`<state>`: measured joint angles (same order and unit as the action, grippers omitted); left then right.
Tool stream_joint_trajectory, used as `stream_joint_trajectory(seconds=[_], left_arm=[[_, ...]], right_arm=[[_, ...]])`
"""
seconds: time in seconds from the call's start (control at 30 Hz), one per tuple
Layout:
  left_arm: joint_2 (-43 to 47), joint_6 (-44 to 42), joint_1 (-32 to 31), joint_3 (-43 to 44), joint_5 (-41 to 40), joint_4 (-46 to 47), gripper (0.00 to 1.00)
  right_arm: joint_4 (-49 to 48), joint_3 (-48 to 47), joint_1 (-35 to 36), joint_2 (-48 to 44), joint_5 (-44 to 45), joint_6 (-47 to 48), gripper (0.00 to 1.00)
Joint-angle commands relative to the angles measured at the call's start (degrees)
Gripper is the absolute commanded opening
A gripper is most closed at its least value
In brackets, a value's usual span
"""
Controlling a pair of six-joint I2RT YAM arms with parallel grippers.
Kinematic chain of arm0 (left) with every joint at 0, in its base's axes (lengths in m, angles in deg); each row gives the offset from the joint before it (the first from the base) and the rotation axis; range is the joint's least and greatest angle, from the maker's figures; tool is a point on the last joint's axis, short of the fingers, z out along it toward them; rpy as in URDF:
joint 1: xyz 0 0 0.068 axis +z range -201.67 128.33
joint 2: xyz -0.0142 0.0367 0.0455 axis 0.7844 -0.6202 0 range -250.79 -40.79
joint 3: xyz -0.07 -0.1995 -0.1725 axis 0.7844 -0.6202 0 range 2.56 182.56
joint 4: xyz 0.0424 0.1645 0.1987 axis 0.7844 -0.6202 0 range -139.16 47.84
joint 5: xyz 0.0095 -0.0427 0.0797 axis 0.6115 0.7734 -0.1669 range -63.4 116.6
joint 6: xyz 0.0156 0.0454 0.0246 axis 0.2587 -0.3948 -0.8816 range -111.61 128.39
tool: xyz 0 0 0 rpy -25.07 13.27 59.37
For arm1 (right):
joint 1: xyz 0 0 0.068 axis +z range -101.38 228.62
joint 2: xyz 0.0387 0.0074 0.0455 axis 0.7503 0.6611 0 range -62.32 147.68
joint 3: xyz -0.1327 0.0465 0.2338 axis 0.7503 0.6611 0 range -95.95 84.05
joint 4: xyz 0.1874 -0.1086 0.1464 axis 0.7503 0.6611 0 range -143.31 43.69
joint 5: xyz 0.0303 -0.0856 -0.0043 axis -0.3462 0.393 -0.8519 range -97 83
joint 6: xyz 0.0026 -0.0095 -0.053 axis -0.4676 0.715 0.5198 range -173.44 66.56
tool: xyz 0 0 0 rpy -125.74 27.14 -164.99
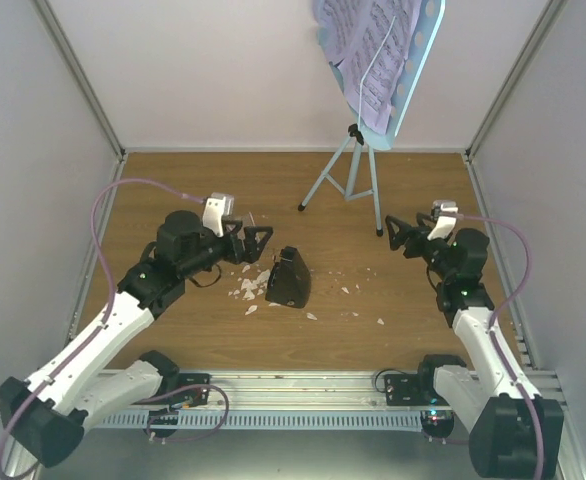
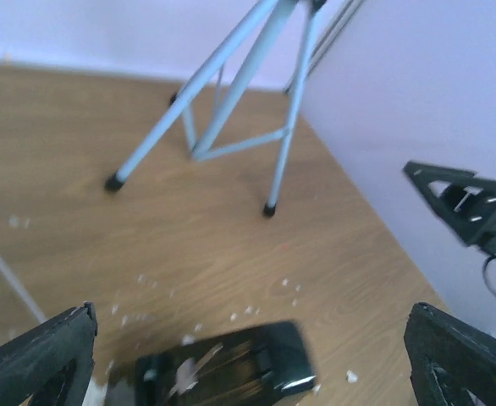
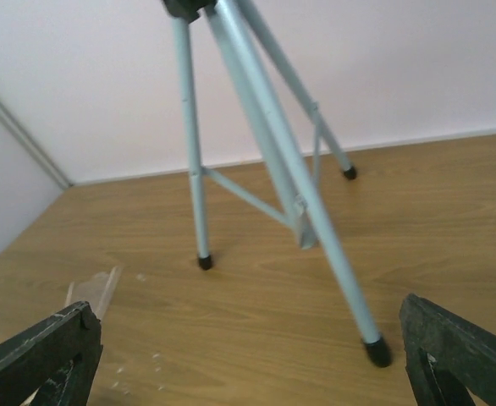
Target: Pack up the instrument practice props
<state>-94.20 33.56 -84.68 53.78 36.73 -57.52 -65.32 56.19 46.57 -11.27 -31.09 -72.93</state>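
The light blue tripod music stand [image 1: 351,172] stands at the back of the table, and its hole-dotted desk [image 1: 418,70] holds lilac sheet-music pages [image 1: 368,50]. The black pyramid metronome [image 1: 290,280] sits mid-table among white crumbs. My left gripper [image 1: 261,240] is open and empty, just left of and above the metronome [image 2: 231,368], which lies between its fingers in the left wrist view. My right gripper [image 1: 396,236] is open and empty, close to the stand's right leg foot [image 3: 377,351]. A clear cover piece [image 3: 94,292] lies on the table, apart from the metronome.
White crumbs [image 1: 245,292] are scattered around the metronome. White walls close in the table on three sides. The stand's tripod legs [image 2: 231,101] spread across the back middle. The right gripper shows at the right edge of the left wrist view [image 2: 472,207].
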Motion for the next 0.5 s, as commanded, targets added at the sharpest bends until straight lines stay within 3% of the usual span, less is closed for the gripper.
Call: stream_joint_trajectory(seconds=[0.0,0.13,0.47], left_arm=[[0.5,6.0,7.2,-8.8,16.2,7.4,0.99],[1.2,9.3,11.7,-16.0,20.0,11.7,0.98],[-5.0,10.0,13.9,-25.0,22.4,17.7,0.76]], right_arm=[[0.8,2.5,0.0,-0.6,-8.8,-3.6,0.96],[-5.2,7.5,0.5,-0.2,-13.0,-8.6,0.94],[-11.7,11.6,9.4,6.6,-13.2,-12.2,0.79]])
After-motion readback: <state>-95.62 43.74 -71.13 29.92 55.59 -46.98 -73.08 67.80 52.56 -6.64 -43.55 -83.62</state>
